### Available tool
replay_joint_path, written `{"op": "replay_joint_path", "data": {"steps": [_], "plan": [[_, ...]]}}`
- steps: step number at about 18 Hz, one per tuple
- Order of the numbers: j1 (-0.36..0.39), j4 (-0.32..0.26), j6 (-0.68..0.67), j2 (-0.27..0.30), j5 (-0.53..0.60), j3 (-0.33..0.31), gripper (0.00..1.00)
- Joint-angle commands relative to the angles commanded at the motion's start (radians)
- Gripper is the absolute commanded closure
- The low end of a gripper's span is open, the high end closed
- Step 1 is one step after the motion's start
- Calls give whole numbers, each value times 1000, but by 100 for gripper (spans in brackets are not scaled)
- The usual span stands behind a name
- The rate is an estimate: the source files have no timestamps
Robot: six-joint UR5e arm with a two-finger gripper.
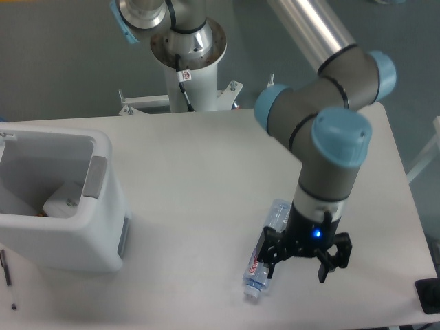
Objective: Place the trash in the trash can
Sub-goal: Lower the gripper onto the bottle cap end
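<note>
A wide white table (206, 172) fills most of the frame, its top plain and pale, with a rounded corner at the upper right. Behind its far edge, near the upper middle of the frame, a white metal bracket (141, 103) with small upright posts pokes out. Beyond that the floor (62, 62) is dull grey-green. At the lower left edge a thin dark pen (7, 267) lies on the table, pointing roughly up and down the frame. A black object (427, 295) sits at the lower right corner, cut off by the frame edge; I cannot tell what it is. A white bar (421, 161) slants at the right edge.
</note>
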Motion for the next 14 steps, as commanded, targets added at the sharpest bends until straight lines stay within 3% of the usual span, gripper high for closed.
{"op": "replay_joint_path", "data": {"steps": [10,14], "plan": [[-43,49,5,-32,39,-38,0],[-90,28,125,-58,170,-40,0]]}}
